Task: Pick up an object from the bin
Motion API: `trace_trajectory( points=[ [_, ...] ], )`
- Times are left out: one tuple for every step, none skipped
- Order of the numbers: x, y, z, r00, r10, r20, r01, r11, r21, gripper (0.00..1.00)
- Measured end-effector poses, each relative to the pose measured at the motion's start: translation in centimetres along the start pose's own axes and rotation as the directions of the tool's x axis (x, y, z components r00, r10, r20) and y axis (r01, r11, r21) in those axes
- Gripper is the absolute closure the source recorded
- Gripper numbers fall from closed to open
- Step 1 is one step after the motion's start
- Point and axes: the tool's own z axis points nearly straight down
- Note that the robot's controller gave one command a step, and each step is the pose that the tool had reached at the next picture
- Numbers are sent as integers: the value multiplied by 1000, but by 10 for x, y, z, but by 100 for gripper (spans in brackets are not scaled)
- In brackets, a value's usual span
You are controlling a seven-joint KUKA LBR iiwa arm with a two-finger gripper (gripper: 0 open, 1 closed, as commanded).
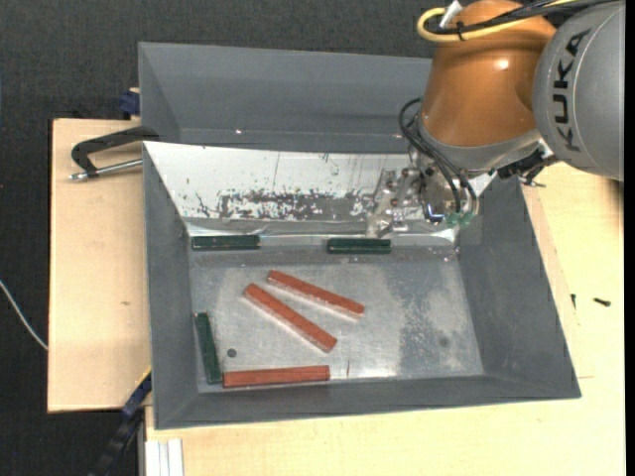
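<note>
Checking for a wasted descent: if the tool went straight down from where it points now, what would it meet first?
Probably bare bin floor by the back wall; the tool hangs just right of a dark green bar, though depth is unclear.

The grey arm (590, 77) is seen entering from the far right, with its wrist wrapped in a rounded orange cover (481, 72). A yellow cable (425, 26) is looped over the top of the cover, and black cables (444, 178) are hung beneath it. The gripper (397, 206) is pointed down and leftward, held low.
</note>
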Motion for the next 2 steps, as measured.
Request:
trace_trajectory(
  points=[
    [-13,6,-36,1000,25,0,-25,1000,0,100],
    [-4,5,10,1000,31,1,-31,1000,0,100]
  ],
)
